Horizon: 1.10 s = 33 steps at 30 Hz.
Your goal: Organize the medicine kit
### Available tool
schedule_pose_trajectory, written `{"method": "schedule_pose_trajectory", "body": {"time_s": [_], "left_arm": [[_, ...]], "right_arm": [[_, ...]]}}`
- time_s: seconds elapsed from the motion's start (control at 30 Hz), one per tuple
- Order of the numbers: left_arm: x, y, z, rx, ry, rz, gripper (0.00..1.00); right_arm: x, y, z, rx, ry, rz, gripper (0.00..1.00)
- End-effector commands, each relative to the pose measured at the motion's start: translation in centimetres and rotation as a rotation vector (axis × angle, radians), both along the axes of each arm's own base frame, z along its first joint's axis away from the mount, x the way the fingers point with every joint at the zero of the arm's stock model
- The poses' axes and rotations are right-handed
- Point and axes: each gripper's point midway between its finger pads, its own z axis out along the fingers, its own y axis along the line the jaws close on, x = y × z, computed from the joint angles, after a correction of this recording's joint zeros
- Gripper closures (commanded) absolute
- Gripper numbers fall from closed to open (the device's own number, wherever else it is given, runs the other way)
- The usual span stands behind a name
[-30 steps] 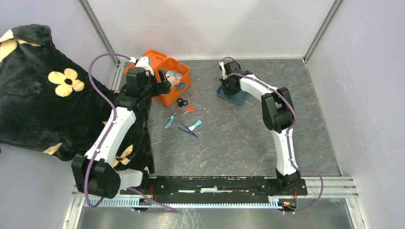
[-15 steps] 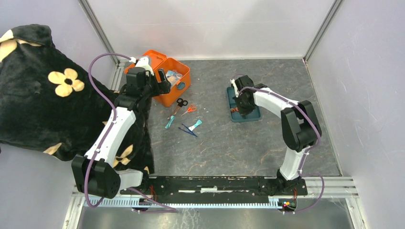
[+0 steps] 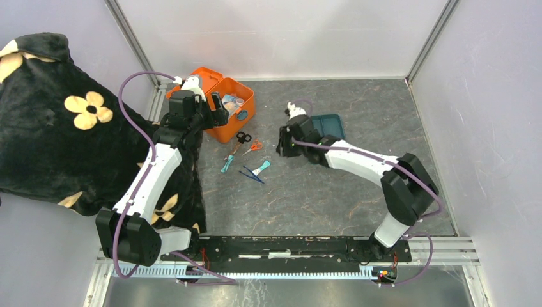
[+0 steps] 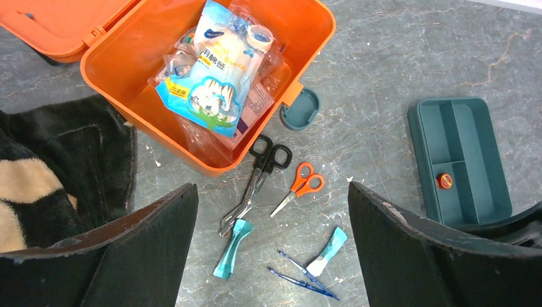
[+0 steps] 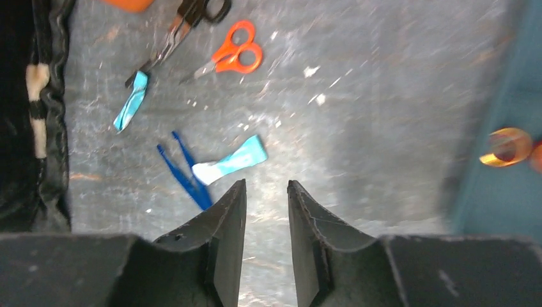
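Left wrist view: the kit (image 4: pixel 128 45) sits open at the far left of the table (image 3: pixel 319 192), lid (image 4: pixel 57 19) back, packets (image 4: pixel 214 83) inside; black scissors (image 4: pixel 262 169) lie just beside its front, orange scissors (image 4: pixel 300 187) and tweezers (image 4: pixel 303 278) nearer; tray (image 4: pixel 476 147) well right; left gripper (image 4: pixel 271 188) hovers with fingers spread wide, empty; right gripper (image 5: pixel 266 185) hangs between tools and tray, fingers slightly apart, holding nothing.

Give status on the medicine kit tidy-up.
Done: medicine kit open, packets inside, tray nearby holding one orange piece. In hand: nothing; right gripper, jaws apart, hovers near the tweezers; left gripper open by the kit. Left: black scissors, orange scissors, tweezers, two teal tools loose on the table.
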Motion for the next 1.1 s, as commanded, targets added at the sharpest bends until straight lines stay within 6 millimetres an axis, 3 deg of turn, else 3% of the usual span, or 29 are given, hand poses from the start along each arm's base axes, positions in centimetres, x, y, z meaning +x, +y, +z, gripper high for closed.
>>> {"method": "schedule_pose_trajectory", "body": {"time_s": [0.0, 0.23, 0.47, 0.77, 1.07], "left_arm": [[0.1, -0.3, 2.1, -0.024, -0.062, -0.002, 0.08], [-0.4, -0.7, 2.7, -0.030, -0.080, -0.015, 0.07], [-1.3, -1.9, 3.6, -0.026, -0.103, -0.050, 0.08], [-1.9, -2.4, 4.2, -0.001, -0.123, -0.047, 0.07], [-2.2, -2.7, 4.4, 0.007, -0.129, -0.053, 0.07]], "right_arm": [[-0.6, 4.2, -1.0, 0.184, 0.038, -0.167, 0.62], [-1.8, 6.7, -3.7, 0.079, 0.097, -0.365, 0.56], [-2.3, 9.1, -6.1, -0.020, 0.174, -0.396, 0.54], [-2.7, 8.1, -7.5, -0.059, 0.192, -0.443, 0.53], [-2.7, 9.3, -10.0, -0.116, 0.229, -0.402, 0.53]]}}
